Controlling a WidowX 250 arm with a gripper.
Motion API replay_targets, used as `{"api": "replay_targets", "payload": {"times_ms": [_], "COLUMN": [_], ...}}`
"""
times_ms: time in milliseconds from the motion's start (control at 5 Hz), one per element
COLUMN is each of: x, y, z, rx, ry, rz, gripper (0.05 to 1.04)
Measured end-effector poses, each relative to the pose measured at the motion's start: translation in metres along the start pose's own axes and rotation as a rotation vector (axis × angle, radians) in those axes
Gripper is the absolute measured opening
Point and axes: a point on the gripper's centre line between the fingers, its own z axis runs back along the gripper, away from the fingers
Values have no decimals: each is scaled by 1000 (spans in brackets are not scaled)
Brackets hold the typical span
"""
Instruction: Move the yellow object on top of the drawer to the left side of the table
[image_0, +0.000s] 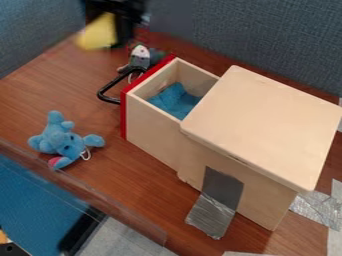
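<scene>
Fingers of your gripper (112, 31) pinch the yellow object (97, 34) aloft, near the table (67, 85)'s far edge. Dropped from height, it may tumble off or hit the grey toy (139, 58).

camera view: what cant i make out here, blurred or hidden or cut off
All in the camera view:
- yellow object: blurred, so its exact shape is unclear
- robot arm: blurred, cut off by the top edge
- blue cloth in the open drawer: lower part hidden by the drawer's near wall
- drawer's back end: hidden by the wooden box
</scene>
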Motion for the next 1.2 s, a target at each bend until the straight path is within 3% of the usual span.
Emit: {"api": "replay_targets", "payload": {"times_ms": [200,400,800,1000,1200], "x": [-9,-18,-45,-49,-50], "y": [43,87,127,136,139], "z": [-19,-46,-120,-135,-137], "rx": [64,77,48,50,48], "ry": [29,90,180,165,139], "rz": [26,63,-2,-69,-119], "gripper": [567,567,567,567,641]}}
